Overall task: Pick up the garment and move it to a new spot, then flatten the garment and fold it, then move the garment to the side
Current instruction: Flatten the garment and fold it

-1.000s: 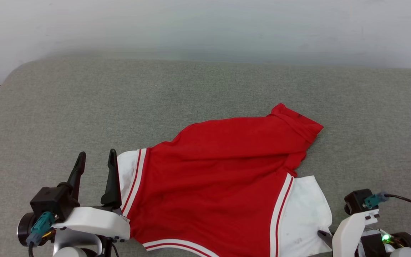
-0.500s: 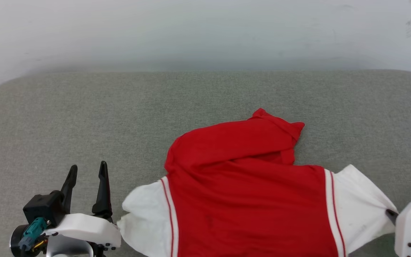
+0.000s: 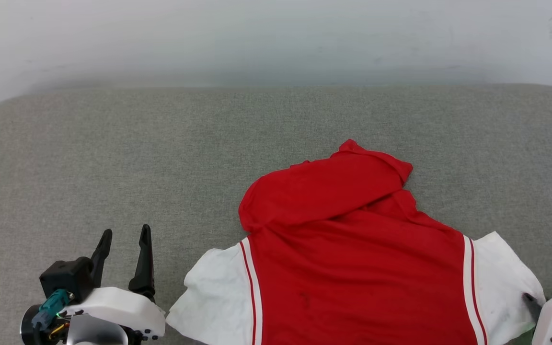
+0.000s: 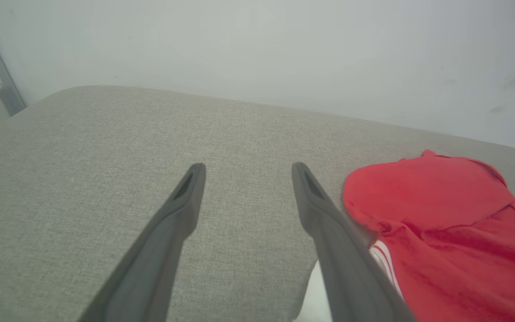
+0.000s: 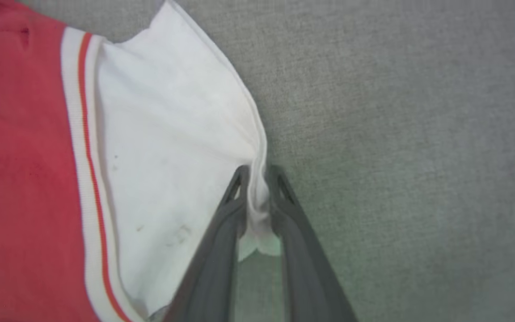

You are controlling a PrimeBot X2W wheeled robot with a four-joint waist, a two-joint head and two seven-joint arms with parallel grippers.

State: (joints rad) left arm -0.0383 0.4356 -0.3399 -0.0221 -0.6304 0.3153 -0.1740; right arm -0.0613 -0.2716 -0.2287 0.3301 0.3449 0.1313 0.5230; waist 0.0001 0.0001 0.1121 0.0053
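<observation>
Right gripper (image 5: 258, 174) clamped on the garment (image 3: 352, 268) at its white sleeve hem, probably tensioning it flat. Garment lies at the cushion (image 3: 161, 143) near edge, right of centre, far part folded over. Left gripper (image 3: 123, 235) spread wide, empty, beside the other sleeve.

Soft matt cloth lying on coarse grey weave

The garment (image 3: 352, 268) is reading as thin, soft, matt fabric: its red body is looking smooth, its white sleeves are carrying faint grey smudges, and the sleeve edge is bunching into fine creases between the tips of my right gripper (image 5: 259, 172). The cushion (image 3: 161, 158) beneath is showing a coarse, matt grey woven upholstery. My fingers (image 4: 179, 210) are looking like smooth, dark, matt plastic, while the white wrist shell (image 3: 118, 309) behind my left gripper (image 3: 126, 231) is gleaming faintly like glossy plastic. The wall (image 3: 276, 38) is appearing pale, smooth and matt, with a few scuffs.
</observation>
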